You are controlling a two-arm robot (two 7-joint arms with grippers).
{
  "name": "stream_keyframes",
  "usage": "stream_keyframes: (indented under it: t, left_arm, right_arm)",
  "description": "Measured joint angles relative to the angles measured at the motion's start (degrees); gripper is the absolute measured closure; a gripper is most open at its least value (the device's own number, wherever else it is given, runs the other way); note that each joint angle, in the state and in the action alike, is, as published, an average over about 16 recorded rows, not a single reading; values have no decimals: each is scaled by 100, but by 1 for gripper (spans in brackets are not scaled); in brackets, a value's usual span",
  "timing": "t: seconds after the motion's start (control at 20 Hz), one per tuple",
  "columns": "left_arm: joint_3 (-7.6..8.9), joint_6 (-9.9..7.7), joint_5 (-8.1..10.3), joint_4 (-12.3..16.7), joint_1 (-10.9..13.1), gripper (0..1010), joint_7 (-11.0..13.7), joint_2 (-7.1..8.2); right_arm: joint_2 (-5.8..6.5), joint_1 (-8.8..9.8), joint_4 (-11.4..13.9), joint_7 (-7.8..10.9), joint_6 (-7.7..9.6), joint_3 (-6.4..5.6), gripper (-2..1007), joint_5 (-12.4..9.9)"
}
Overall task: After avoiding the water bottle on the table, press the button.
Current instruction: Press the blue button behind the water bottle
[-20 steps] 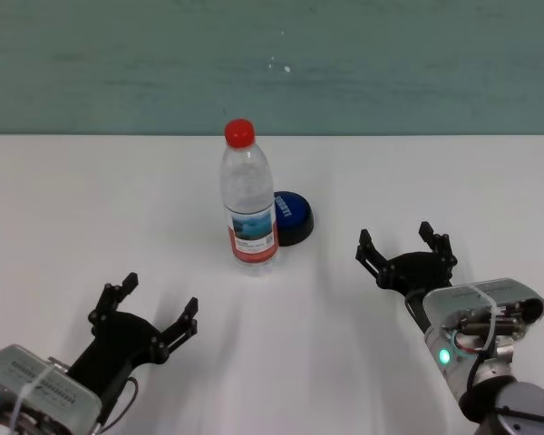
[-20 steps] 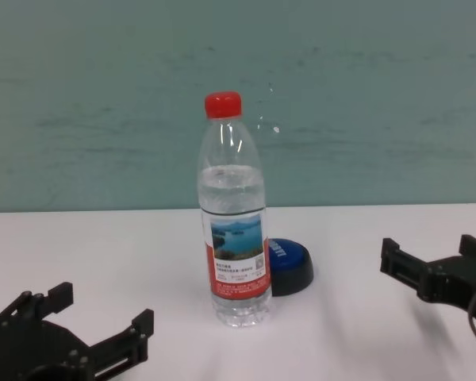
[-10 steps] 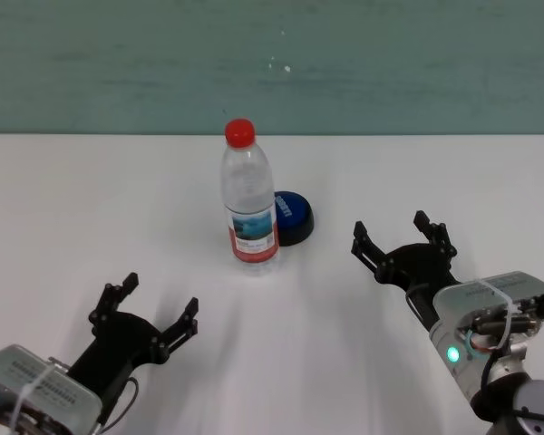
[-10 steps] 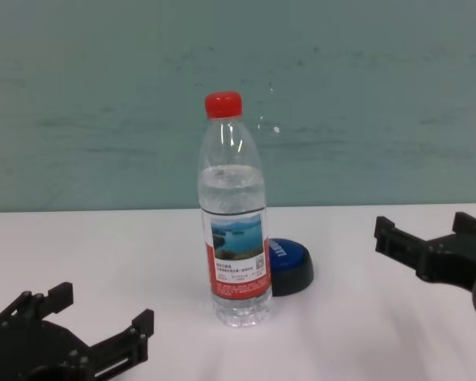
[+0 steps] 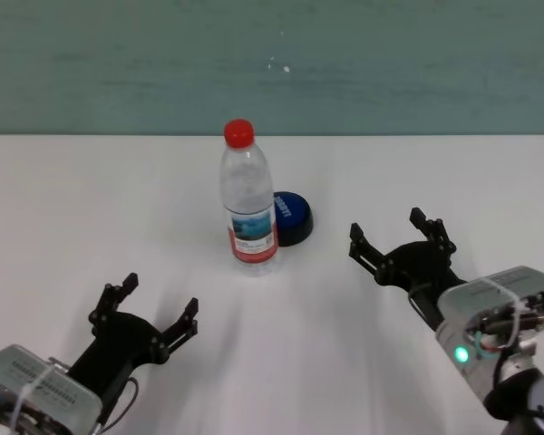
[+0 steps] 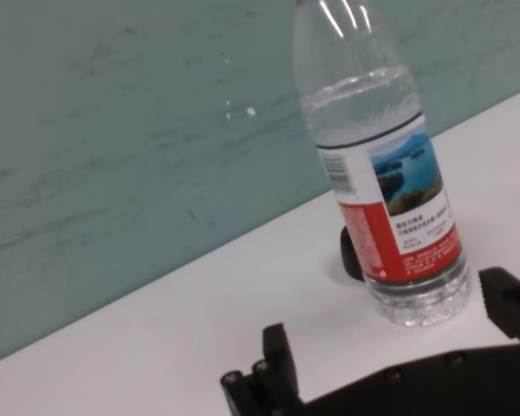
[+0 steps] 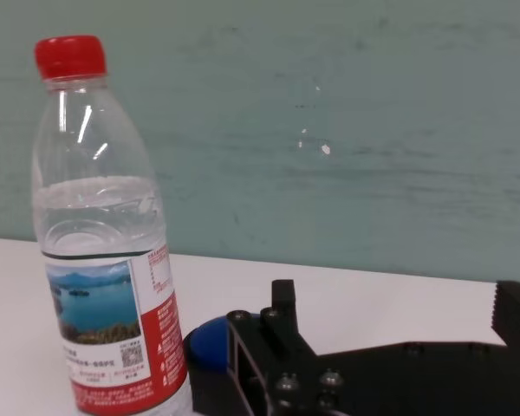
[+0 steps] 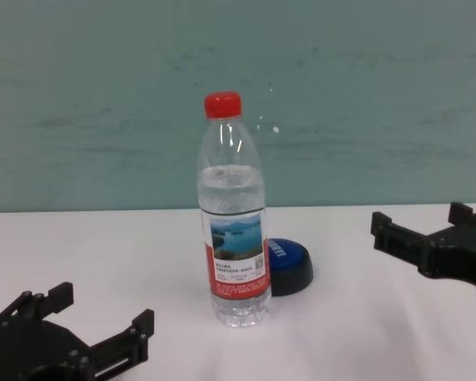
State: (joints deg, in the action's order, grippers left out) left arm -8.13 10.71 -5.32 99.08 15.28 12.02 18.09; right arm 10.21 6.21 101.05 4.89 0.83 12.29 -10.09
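The water bottle (image 5: 249, 204) stands upright mid-table, clear with a red cap and a lake label; it also shows as the water bottle (image 8: 232, 230). The blue button (image 5: 293, 217) sits just behind and to the right of it, partly hidden by the bottle in the chest view, where it is the button (image 8: 290, 263). My right gripper (image 5: 387, 228) hovers open to the right of the button, with nothing between its fingers. In the right wrist view the bottle (image 7: 104, 260) and button (image 7: 203, 347) lie ahead of the open right gripper (image 7: 399, 296). My left gripper (image 5: 160, 297) rests open near the table's front left.
The white table (image 5: 91, 199) stretches wide on both sides of the bottle. A teal wall (image 5: 390, 63) rises behind its far edge. Open tabletop separates my right gripper from the button.
My right gripper has risen and moved slightly left, still open. The left arm, bottle and button have not moved.
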Motion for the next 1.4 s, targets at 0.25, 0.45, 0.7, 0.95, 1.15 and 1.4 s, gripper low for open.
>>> stream_keyframes:
  t: [0.25,0.45,0.7,0.95,1.15,1.4]
  left_arm:
    - [0,0,0,0,0,10,0,0]
    - [0,0,0,0,0,10,0,0]
    - [0,0,0,0,0,10,0,0]
    - [0,0,0,0,0,10,0,0]
    - [0,0,0,0,0,10,0,0]
    - [0,0,0,0,0,10,0,0]
  right_arm:
    - [65,119,208,221,164,-94,1,-40]
    - [125,237,381,379,277,-170,1,-128]
    - [220,388,572,547,357,-238,1,-266]
    - [364,521,717,712,351,-265,1,-429]
    - [490,603,780,835,293,-244,1,-546]
    - [665,686,822,991,194,-166,1,-668]
